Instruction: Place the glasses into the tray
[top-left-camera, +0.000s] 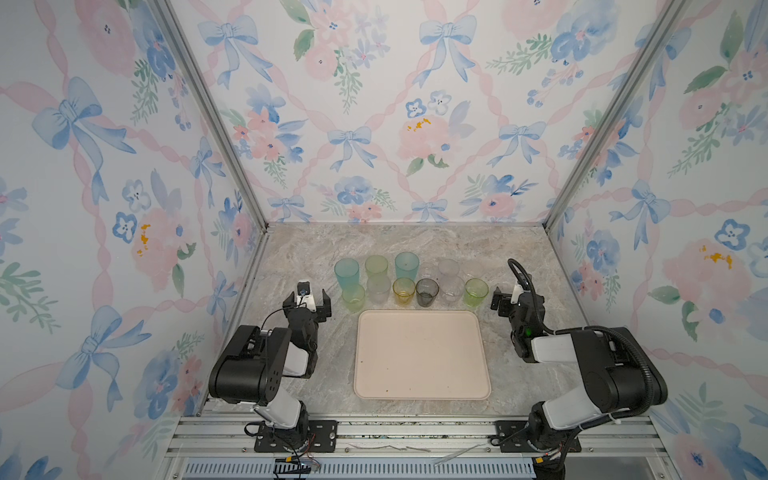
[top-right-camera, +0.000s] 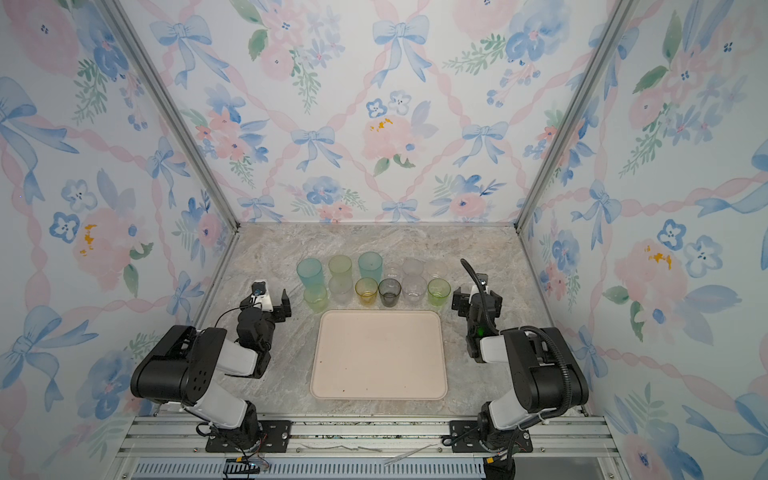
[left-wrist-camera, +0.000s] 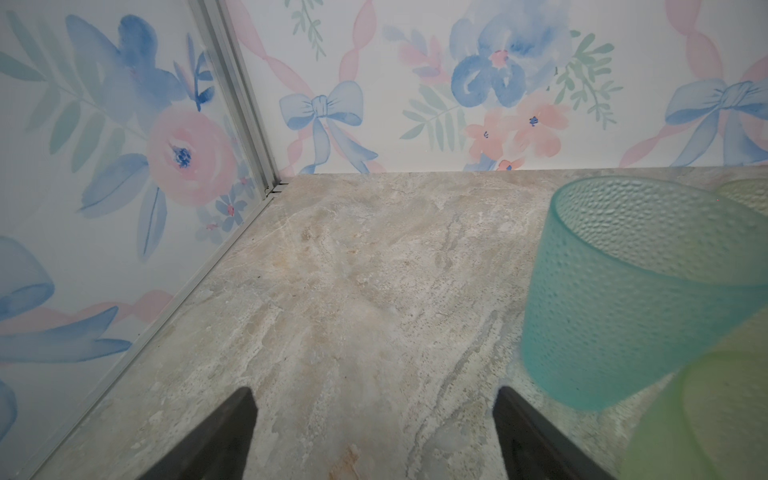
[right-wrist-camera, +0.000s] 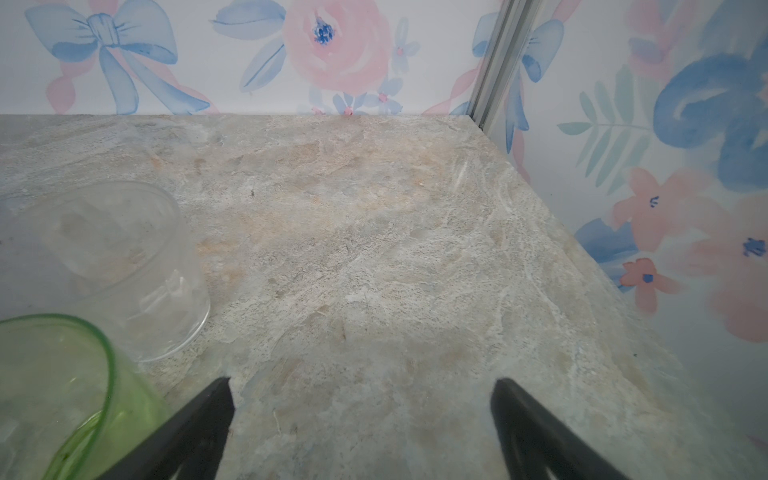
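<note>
Marble table (top-left-camera: 415, 241). Beige tray (top-left-camera: 419, 357) sits mid-table toward the near edge. Left gripper (left-wrist-camera: 374, 392) and right gripper (right-wrist-camera: 361, 380) both have fingers spread wide, grasping nothing, either side of the rows. Glasses (top-left-camera: 427, 292) stand upright in two rows on the table, just beyond the tray's far rim.

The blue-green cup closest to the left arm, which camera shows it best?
The left wrist view: the teal glass is big and close, so its bumpy wall shows, though the edge cuts part off. In both top views it looks small, standing upright at the back row's left end. The right wrist view misses it.
</note>
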